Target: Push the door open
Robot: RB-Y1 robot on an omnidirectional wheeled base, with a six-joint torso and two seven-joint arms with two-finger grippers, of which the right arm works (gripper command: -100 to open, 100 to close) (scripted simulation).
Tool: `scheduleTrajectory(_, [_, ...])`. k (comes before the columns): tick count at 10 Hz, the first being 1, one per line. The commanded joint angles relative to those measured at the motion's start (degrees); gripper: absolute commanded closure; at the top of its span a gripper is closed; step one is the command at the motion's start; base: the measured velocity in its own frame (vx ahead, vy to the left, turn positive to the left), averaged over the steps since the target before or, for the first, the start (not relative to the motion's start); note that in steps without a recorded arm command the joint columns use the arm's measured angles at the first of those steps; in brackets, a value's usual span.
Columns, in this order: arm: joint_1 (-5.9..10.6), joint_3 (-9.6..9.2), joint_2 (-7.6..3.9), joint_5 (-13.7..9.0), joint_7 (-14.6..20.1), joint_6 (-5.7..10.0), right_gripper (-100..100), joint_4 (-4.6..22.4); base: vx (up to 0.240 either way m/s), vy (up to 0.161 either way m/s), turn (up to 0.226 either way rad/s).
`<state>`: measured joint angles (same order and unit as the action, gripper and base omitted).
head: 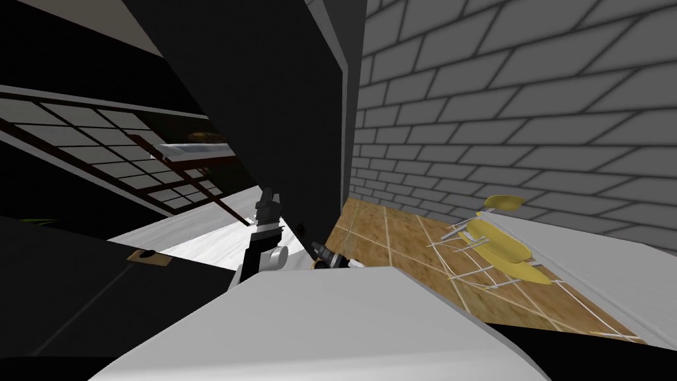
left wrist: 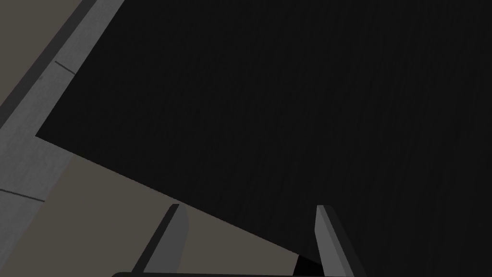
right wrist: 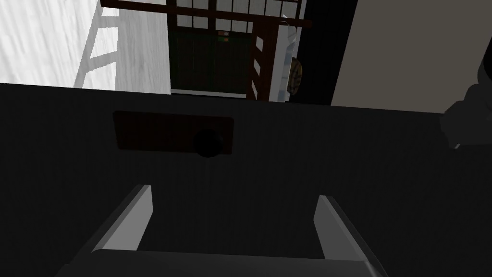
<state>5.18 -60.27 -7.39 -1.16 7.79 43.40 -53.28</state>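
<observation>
Right claw (right wrist: 234, 192) (spread), dark door (right wrist: 288, 158); knob (right wrist: 208, 143)

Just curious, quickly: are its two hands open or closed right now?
Left gripper: open, holding nothing, facing the dark door.
Right gripper: open, holding nothing.

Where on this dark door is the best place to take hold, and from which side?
Probably the round knob on its plate, the one feature on the otherwise flat door. Come straight at the face; the open right hand points just below it.
</observation>
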Motion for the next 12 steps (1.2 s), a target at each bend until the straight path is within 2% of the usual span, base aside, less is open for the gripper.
scheduleTrajectory(1, [0.64,-1.35,-0.17,0.08,0.25,0.12,-100,1.34,0.218,0.006,-0.004])
scheduleTrajectory(3, [1.40,-2.62,-0.12,0.15,0.50,0.40,-100,3.05,0.163,-0.041,-0.002])
scheduleTrajectory(4, [1.33,-2.11,0.14,0.10,0.42,0.44,-100,2.93,0.077,-0.016,0.006])
scheduleTrajectory(12, [1.27,-0.96,1.48,0.04,0.13,0.97,-100,5.01,0.084,0.157,0.028])
